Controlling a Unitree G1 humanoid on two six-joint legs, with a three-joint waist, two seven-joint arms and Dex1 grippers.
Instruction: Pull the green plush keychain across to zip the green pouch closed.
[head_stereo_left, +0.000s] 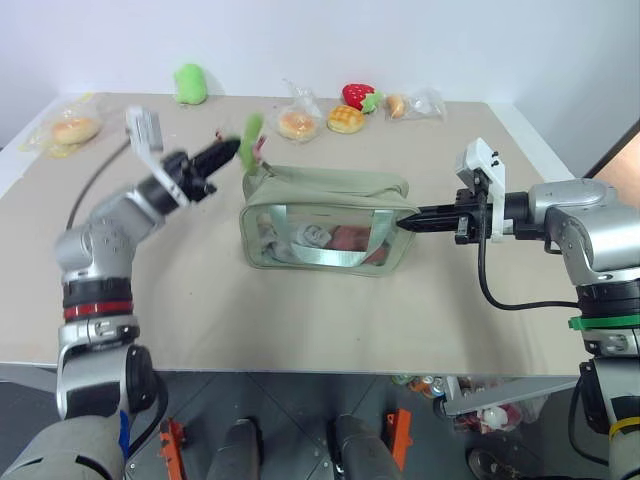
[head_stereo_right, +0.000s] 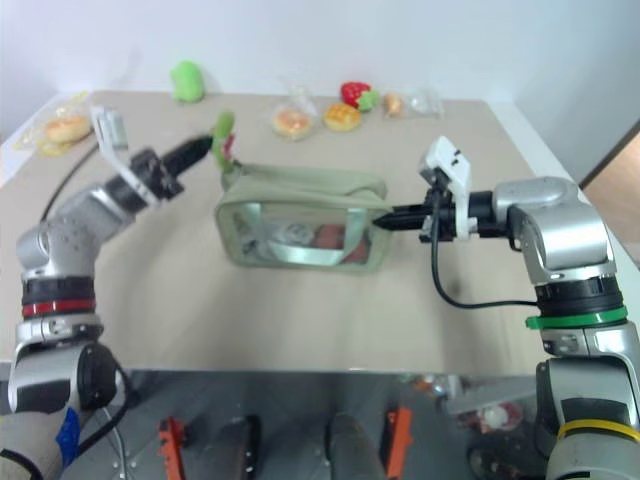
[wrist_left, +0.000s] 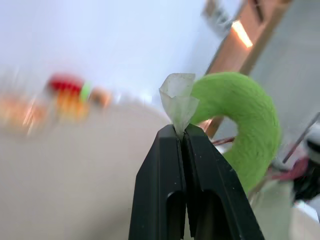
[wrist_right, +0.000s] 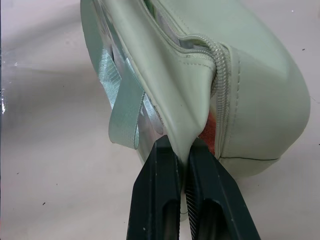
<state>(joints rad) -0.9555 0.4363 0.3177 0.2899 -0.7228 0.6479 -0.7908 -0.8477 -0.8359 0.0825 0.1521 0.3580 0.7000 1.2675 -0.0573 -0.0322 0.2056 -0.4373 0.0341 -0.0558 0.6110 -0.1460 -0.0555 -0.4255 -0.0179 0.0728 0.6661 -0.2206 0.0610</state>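
Beige table (head_stereo_left: 300, 310), white wall; L end effector (head_stereo_left: 232, 150) pinches keychain tag (wrist_left: 177, 97), R (head_stereo_left: 408, 222) pinches green pouch (head_stereo_left: 330, 200).

Two head views down over table (head_stereo_left: 300, 320); wrist views close along tools.

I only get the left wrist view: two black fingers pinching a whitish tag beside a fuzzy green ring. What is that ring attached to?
Observer: The green plush keychain hangs at the left end of the green pouch, which lies on the table.
Operator: Is anything holding the pouch?
Observer: Yes, the right gripper is shut on the fabric at its other end.
Operator: Is it zipped?
Observer: At that end the zipper looks open; the rest I cannot tell.
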